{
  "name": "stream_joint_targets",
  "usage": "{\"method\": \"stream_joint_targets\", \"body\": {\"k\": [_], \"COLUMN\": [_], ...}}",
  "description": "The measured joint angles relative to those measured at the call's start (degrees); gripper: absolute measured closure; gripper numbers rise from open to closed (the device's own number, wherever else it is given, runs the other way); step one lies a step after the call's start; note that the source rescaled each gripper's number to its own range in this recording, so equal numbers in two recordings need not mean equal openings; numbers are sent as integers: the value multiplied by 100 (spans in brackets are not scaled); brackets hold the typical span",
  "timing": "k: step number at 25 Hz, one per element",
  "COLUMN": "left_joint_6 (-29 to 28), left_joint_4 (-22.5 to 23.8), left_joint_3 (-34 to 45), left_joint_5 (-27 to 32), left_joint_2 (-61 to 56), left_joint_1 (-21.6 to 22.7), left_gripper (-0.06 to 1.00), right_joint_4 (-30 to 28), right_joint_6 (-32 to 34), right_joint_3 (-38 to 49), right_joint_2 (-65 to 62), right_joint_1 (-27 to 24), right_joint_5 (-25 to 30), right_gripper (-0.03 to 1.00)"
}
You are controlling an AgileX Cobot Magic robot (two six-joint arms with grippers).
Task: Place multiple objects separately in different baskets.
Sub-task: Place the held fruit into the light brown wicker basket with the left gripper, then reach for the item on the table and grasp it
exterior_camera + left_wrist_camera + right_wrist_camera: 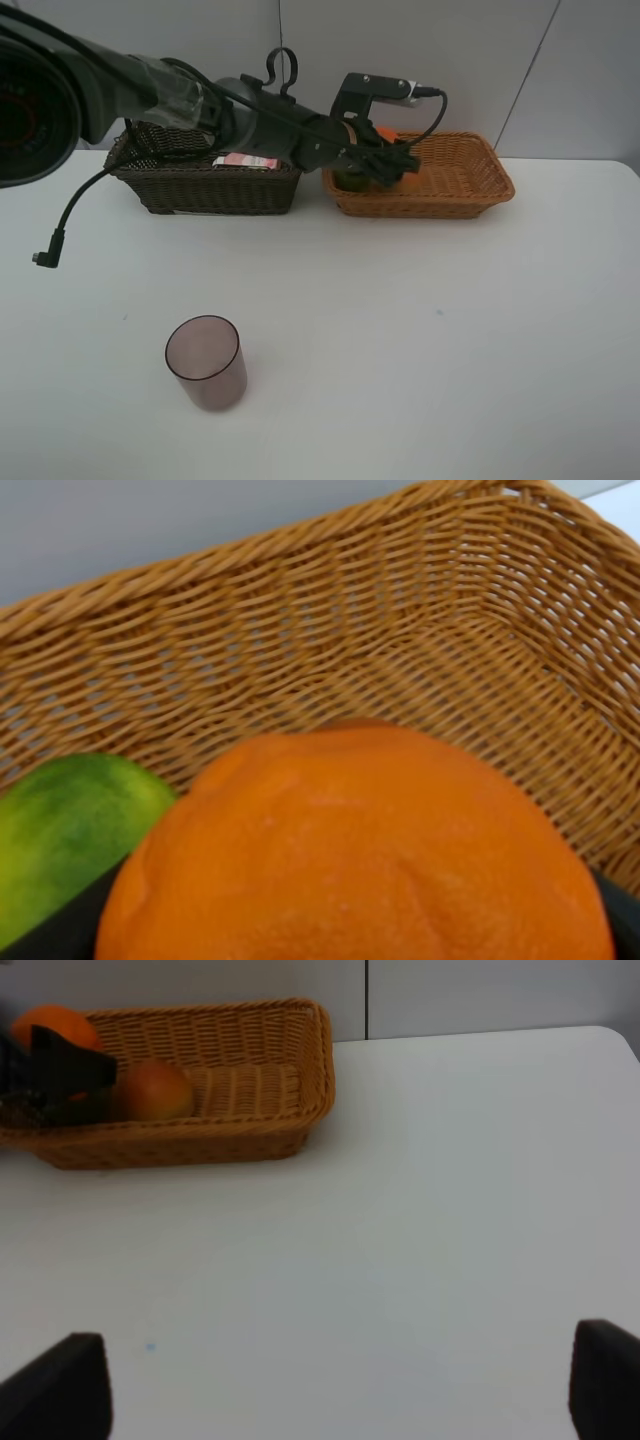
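Observation:
My left gripper (390,160) reaches over the left end of the light orange-tan basket (470,185) and is shut on the orange (350,850), whose sides sit between the dark fingers. The orange (55,1025) hangs above the basket rim. A green mottled fruit (60,830) lies in the basket beside it, and a red-yellow round fruit (152,1090) lies there too. The dark brown basket (205,190) holds a small pink bottle (245,160). The translucent mauve cup (206,362) stands upright on the table, front left. My right gripper (340,1390) is open over bare table.
The two baskets stand side by side against the back wall. A loose black cable (45,258) hangs from the left arm over the table at the left. The white table (450,330) stretches wide in front of the baskets.

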Motion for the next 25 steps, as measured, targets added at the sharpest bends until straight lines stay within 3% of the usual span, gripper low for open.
{"method": "stream_joint_targets", "body": {"k": [17,21,25], "left_joint_6": [26,26,33], "left_joint_4": [112,112,132], "left_joint_3": [0,0,0], "left_joint_5": [55,818,2495], "left_joint_2": [-302,-586,-1054], "left_joint_1": [-60,-65,-66], "left_gripper": [-1,-1,-1], "right_joint_4": [0,0,0], "right_joint_6": [0,0,0], "right_joint_3": [0,0,0], "right_joint_2": [0,0,0], "right_joint_1": [0,0,0], "right_joint_5": [0,0,0], "right_gripper": [-3,-3,-3]}}
